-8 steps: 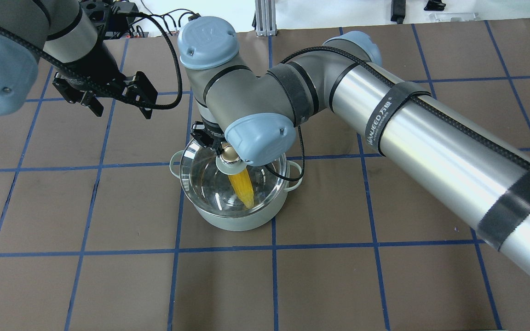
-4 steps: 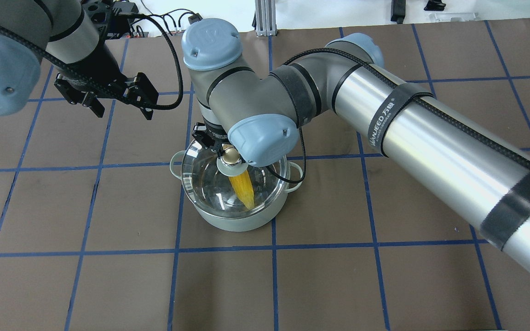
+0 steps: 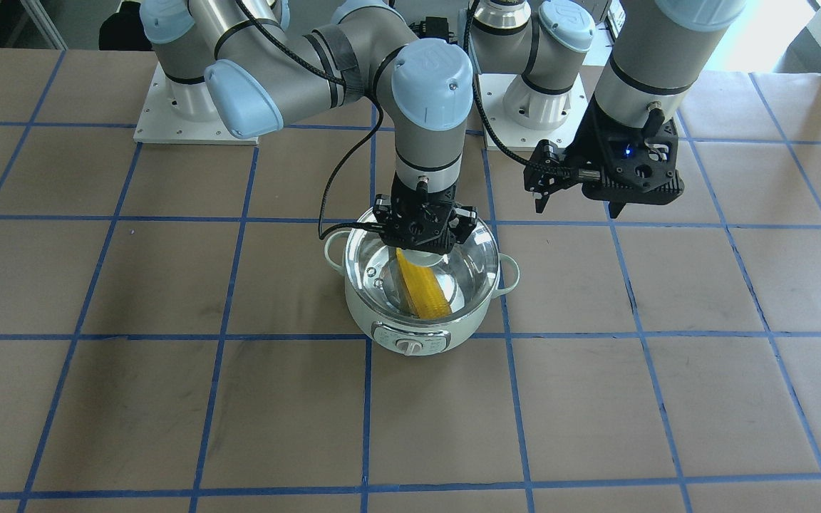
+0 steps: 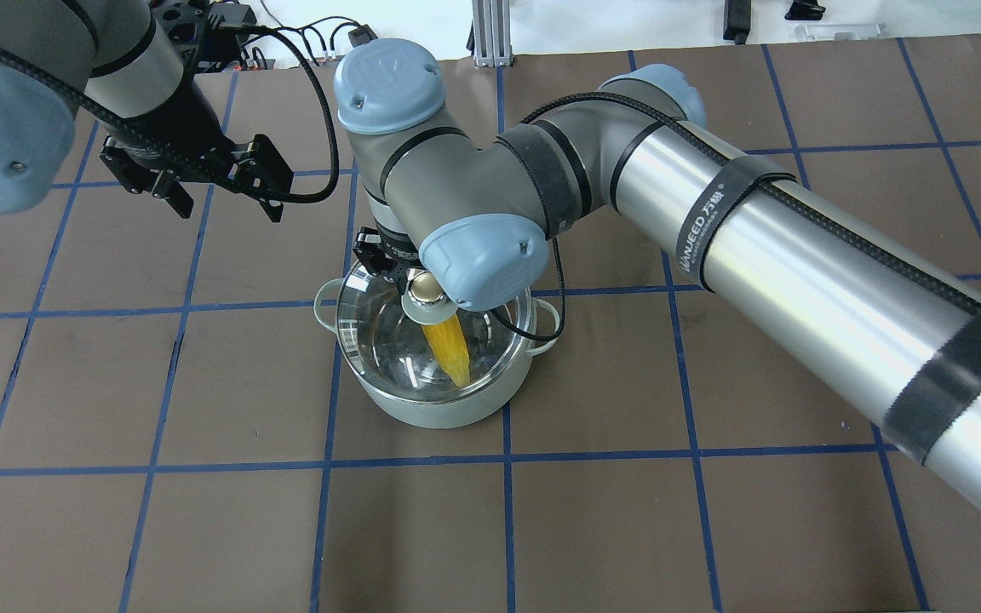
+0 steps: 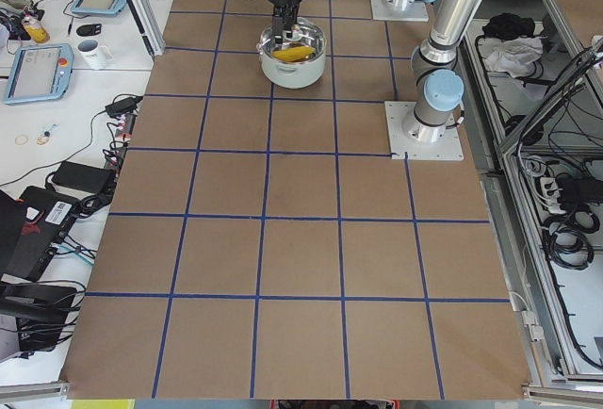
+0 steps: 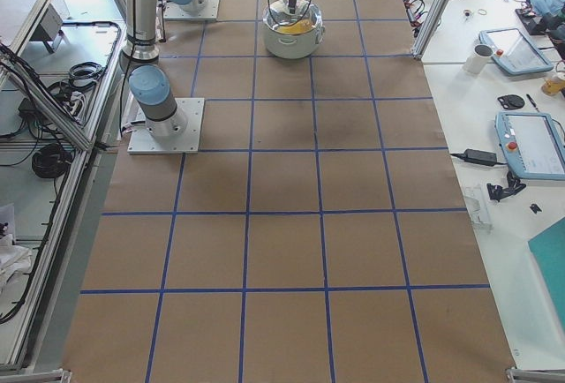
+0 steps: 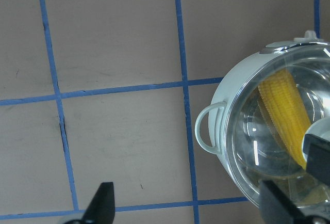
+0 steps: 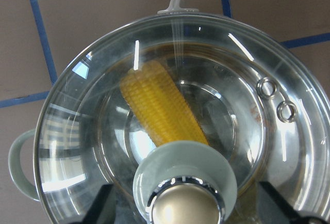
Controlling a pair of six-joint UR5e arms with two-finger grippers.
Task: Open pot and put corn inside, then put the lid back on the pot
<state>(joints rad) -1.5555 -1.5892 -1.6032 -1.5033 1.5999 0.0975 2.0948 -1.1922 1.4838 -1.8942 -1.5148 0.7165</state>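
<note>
The mint-green pot [image 3: 410, 343] stands mid-table with the glass lid [image 3: 476, 258] on it. The yellow corn [image 3: 425, 292] lies inside, seen through the glass in the overhead view [image 4: 450, 345] and the right wrist view [image 8: 160, 105]. My right gripper [image 3: 425, 239] hangs right over the lid's beige knob [image 4: 425, 289], jaws open, one finger on each side of the knob [image 8: 185, 209]. My left gripper [image 4: 218, 183] is open and empty, raised above the table to the pot's far left. The left wrist view shows the pot [image 7: 227, 105] and the corn [image 7: 286, 110].
Brown paper with blue tape grid [image 4: 201, 383] covers the table. The right arm's long link [image 4: 797, 255] crosses over the table's right half. Cables and an aluminium post [image 4: 486, 34] sit at the far edge. Operators' desks with tablets [image 5: 38, 70] stand beyond the table.
The right wrist has shifted very slightly above the pot. The lid stays on the pot with the corn under it. The left arm has not moved.
</note>
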